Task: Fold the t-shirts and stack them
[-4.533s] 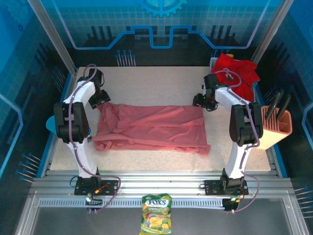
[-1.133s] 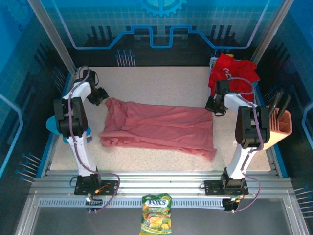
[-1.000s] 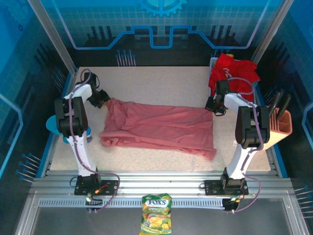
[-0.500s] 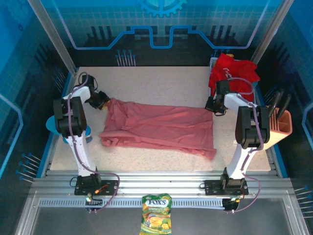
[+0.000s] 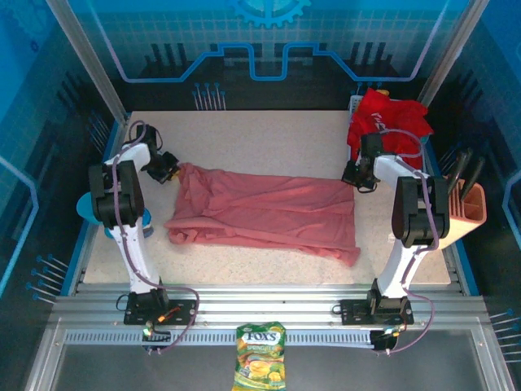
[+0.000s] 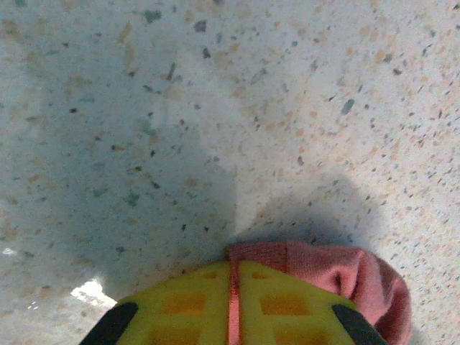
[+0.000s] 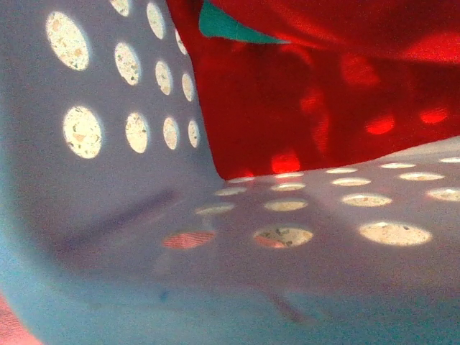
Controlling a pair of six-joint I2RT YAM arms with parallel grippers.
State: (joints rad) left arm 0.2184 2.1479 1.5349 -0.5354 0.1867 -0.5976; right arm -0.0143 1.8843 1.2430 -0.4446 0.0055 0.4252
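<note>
A pale speckled stone-look tabletop (image 5: 269,134) fills the middle of the overhead view, with two white robot arms mounted at its near edge. Across its centre lies a faded salmon-pink cloth t-shirt (image 5: 269,212). It is spread wide from left to right and wrinkled, and its near right corner trails toward the front.

In the far right corner, a heap of bright red cloth t-shirts (image 5: 391,118) sits in a white plastic basket with round holes (image 5: 355,104). From the right wrist, the red cloth (image 7: 287,93) lies against the basket's perforated wall (image 7: 108,187).

A salmon-orange slotted holder with dark handles (image 5: 460,213) stands at the table's right edge. A green and yellow snack bag (image 5: 260,357) lies in front of the table.

The left gripper (image 5: 167,169) is at the pink shirt's far left corner. Its wrist view shows the yellow fingers (image 6: 180,302) pressed together, pinching a thin edge of the pink cloth (image 6: 338,269).

The right gripper (image 5: 356,177) sits at the shirt's far right corner, just beside the basket, with its jaws closed. Whether it grips the cloth cannot be told.
</note>
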